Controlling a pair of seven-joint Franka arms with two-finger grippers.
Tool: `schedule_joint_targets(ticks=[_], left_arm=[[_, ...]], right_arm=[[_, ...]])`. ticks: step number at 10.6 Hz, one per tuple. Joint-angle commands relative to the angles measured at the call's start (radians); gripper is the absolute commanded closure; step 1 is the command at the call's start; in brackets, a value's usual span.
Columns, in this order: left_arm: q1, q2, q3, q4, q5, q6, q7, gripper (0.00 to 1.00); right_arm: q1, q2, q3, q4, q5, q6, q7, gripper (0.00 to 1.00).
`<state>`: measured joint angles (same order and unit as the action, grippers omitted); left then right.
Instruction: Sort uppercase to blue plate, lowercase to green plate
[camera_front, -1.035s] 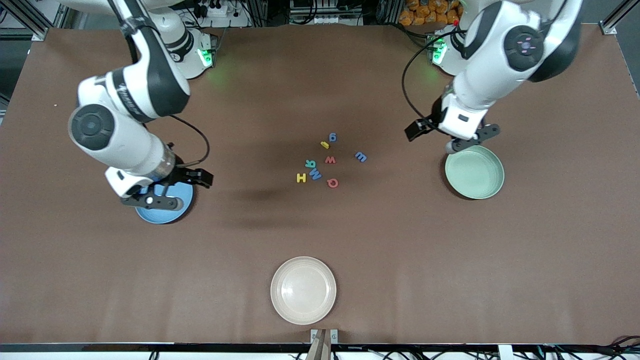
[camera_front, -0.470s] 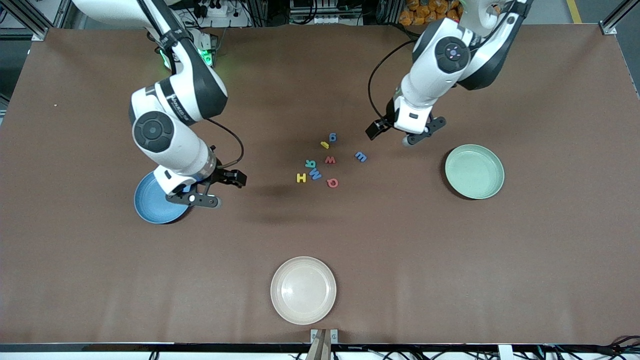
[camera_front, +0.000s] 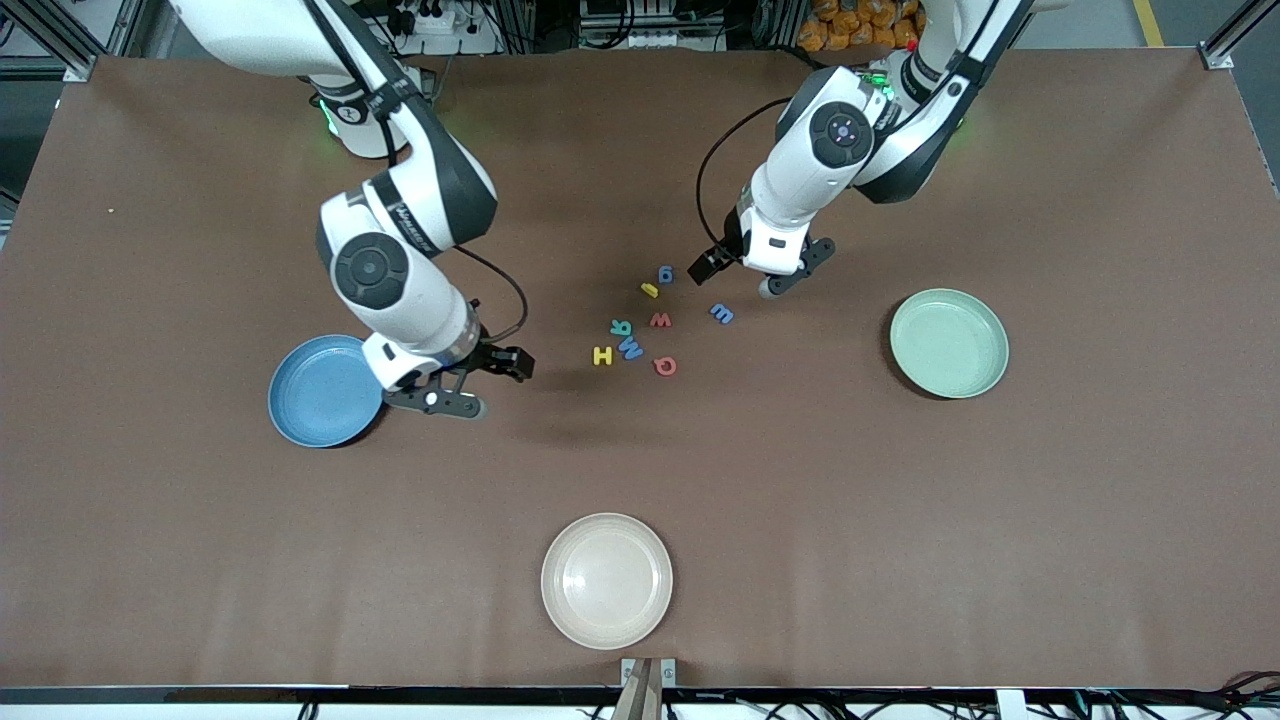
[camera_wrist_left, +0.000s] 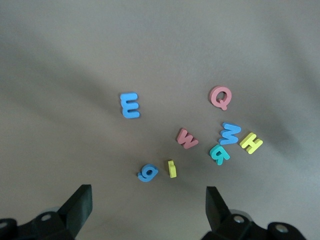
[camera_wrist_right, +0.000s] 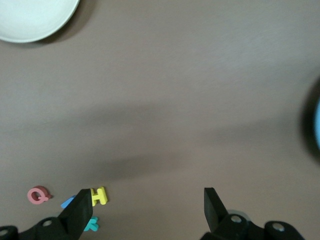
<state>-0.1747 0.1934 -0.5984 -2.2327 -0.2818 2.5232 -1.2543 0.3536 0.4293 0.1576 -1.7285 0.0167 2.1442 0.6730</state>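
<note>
Both arms have swung in from their plates toward the middle of the table: the right gripper (camera_front: 437, 398), fingers spread and empty, now hangs beside the blue plate (camera_front: 318, 392), the left gripper (camera_front: 783, 277), equally spread, just beside the letters. Sorting looks about to begin, as both plates, including the green plate (camera_front: 948, 343), are bare. The uppercase (camera_front: 632, 348) and lowercase (camera_front: 661, 320) foam letters lie flat in one loose cluster mid-table.

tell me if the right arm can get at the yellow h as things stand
Probably yes. The right end effector is open over bare table between the blue plate and the yellow H. The H lies flat at that edge of the cluster, with the blue M and the teal R close beside it.
</note>
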Motion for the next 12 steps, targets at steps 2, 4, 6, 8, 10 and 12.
schedule_joint_targets(ticks=[2,4,6,8,10,12], left_arm=[[-0.065,0.115,0.012,0.015,0.003,0.12,-0.091,0.0],[-0.087,0.15,0.035,0.027,0.006,0.144,-0.123,0.0],[-0.118,0.204,0.064,0.054,0.006,0.195,-0.183,0.0],[-0.141,0.259,0.089,0.102,0.006,0.204,-0.226,0.0],[-0.172,0.3,0.115,0.154,0.006,0.204,-0.27,0.02],[-0.257,0.351,0.184,0.218,0.006,0.204,-0.306,0.03]], right_arm=[[0.028,0.042,0.002,0.0,-0.044,0.051,0.062,0.02],[0.016,0.042,0.002,-0.002,-0.052,0.046,0.06,0.02],[-0.013,0.042,0.0,0.0,-0.054,0.043,0.054,0.02],[-0.03,0.039,0.0,0.0,-0.054,0.039,0.042,0.02],[-0.047,0.026,0.0,-0.002,-0.054,0.036,0.031,0.02],[-0.067,0.016,0.0,0.0,-0.054,0.014,0.023,0.02]])
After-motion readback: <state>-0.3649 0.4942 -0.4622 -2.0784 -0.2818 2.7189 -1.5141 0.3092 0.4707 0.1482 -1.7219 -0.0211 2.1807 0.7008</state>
